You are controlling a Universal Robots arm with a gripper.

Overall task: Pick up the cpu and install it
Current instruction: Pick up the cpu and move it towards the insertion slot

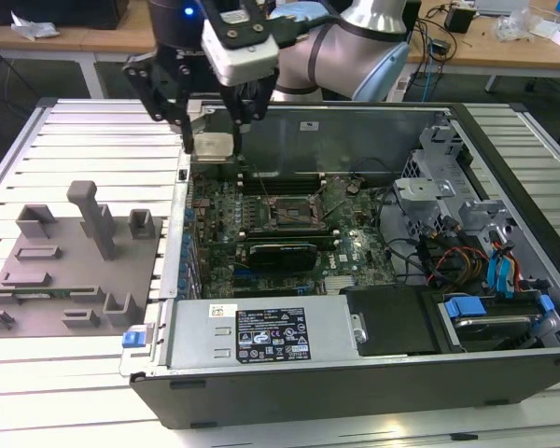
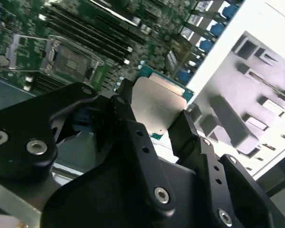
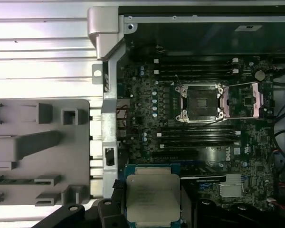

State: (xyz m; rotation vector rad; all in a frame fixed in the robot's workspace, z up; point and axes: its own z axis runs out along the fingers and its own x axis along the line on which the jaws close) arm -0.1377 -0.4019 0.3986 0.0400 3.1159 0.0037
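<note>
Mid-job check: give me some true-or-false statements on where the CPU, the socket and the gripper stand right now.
1. The black gripper grips the thin square silvery-topped cpu between its jaws. True.
2. The cpu is seated in the dark square socket on the green motherboard. False: the socket is empty, its metal bracket swung open, and the cpu is held apart from it.
3. The grey moulded fixture tray lies outside the open computer case, on the exterior view's left. True.
4. The large grey box with a white label covers the socket. False: the socket is exposed, apart from the box.
</note>
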